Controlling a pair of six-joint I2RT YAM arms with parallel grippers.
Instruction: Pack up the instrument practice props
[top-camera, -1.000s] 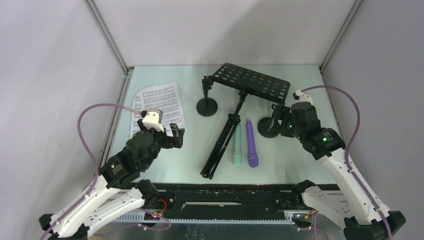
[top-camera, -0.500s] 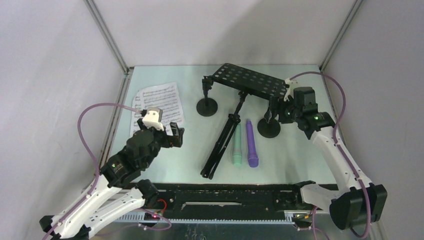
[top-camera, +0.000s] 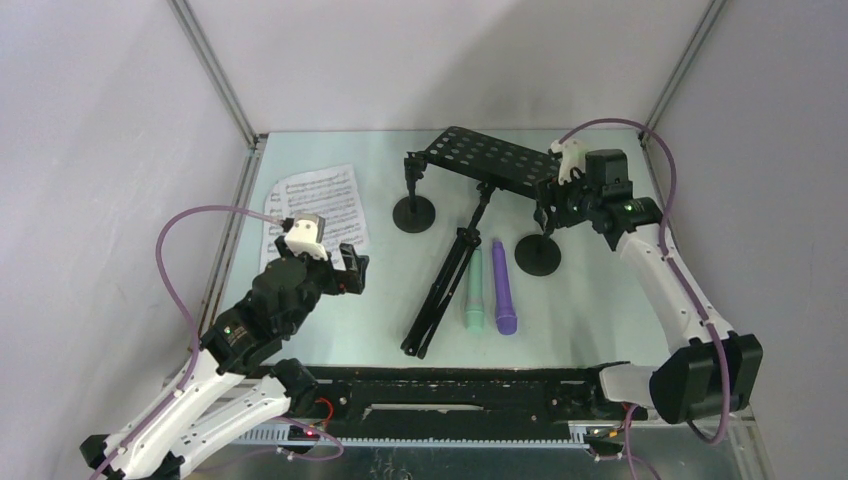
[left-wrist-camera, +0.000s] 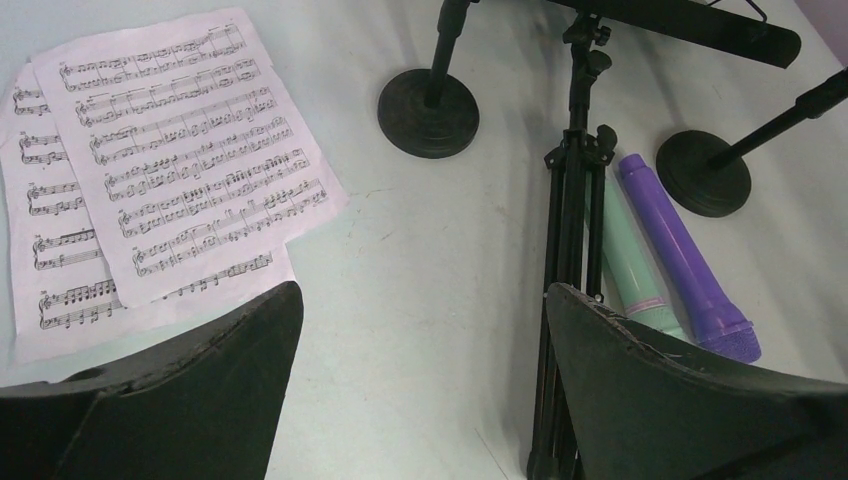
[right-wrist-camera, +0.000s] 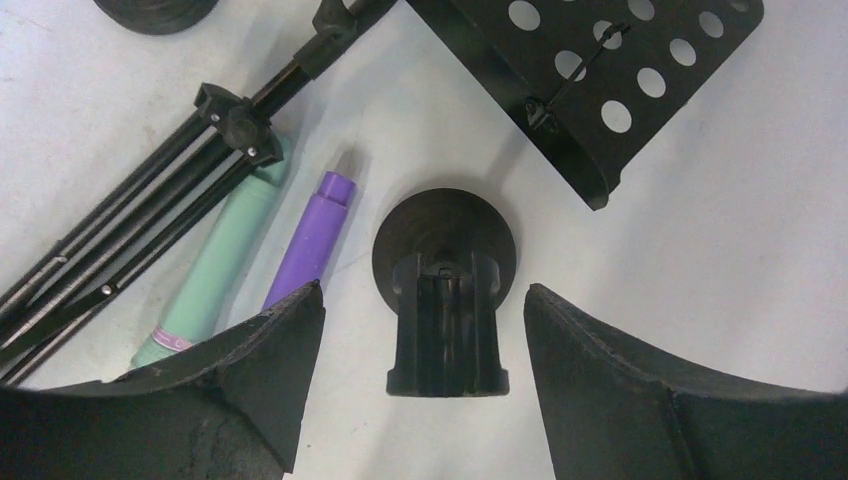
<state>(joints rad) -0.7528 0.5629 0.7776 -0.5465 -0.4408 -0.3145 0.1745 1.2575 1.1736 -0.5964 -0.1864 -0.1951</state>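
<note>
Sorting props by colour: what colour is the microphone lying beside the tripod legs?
The microphone is mint green, clearest in the left wrist view.

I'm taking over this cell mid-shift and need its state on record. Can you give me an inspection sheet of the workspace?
Surface: pale green table, no spills seen.
Job's things: music rack lying down, legs folded; sheet music at the back left, pages overlapping; mint microphone and purple microphone side by side next to the rack's legs; left mic holder and right mic holder upright.
Clutter: nothing seen.
Grippers: left gripper open, over bare table near the sheet music; right gripper open, above the right mic holder.
Cables: purple cables loop off both arms, none lying on the props.
Surroundings: grey walls, metal corner posts.
</note>
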